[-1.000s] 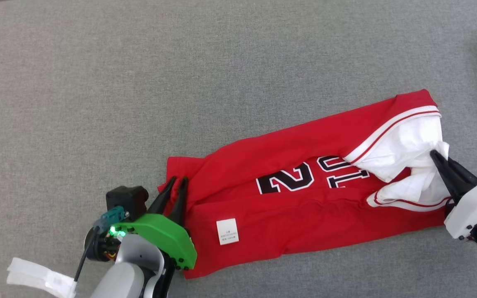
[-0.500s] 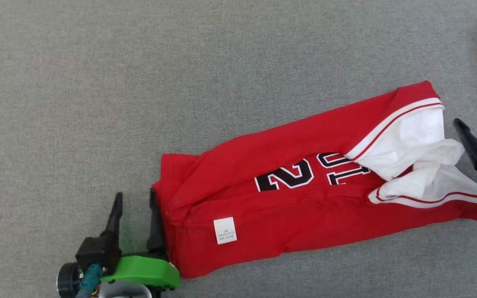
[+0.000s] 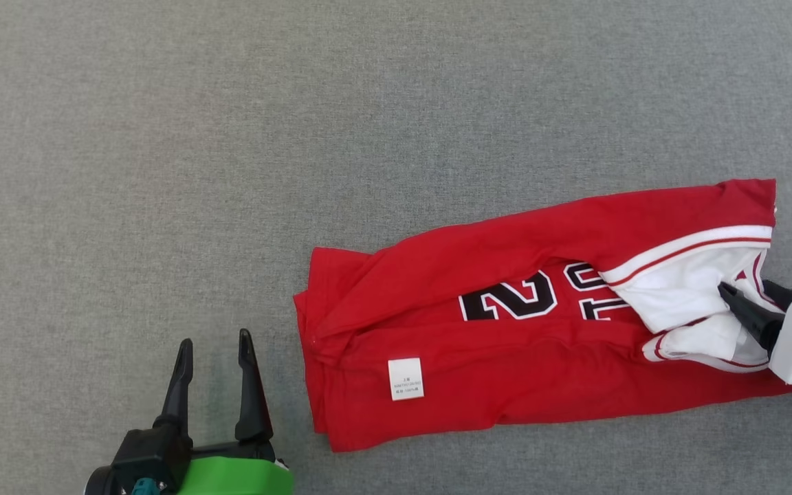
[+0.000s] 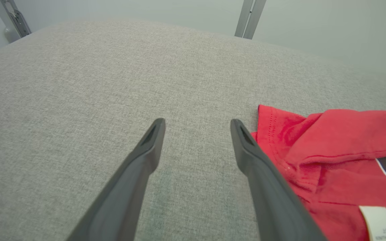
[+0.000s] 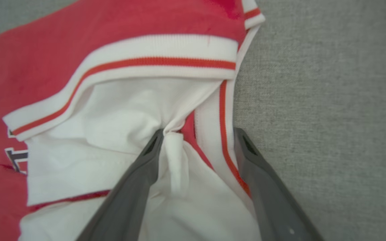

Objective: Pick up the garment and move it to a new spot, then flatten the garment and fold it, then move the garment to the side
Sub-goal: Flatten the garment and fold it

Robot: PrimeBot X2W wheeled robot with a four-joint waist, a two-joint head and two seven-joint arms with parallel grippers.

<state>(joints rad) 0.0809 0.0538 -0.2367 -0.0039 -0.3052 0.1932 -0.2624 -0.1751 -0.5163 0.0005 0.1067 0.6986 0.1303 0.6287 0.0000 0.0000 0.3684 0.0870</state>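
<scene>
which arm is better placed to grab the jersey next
Right. The right gripper has its jaws open around white fabric of the jersey; the left gripper is open over the grey surface, apart from the jersey.

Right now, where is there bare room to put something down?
Bare: the grey surface beyond the jersey, and the stretch to its left, around the left gripper. A narrower strip runs along the jersey's near edge. Crowded: the right end, where the right gripper straddles the white lining.
</scene>
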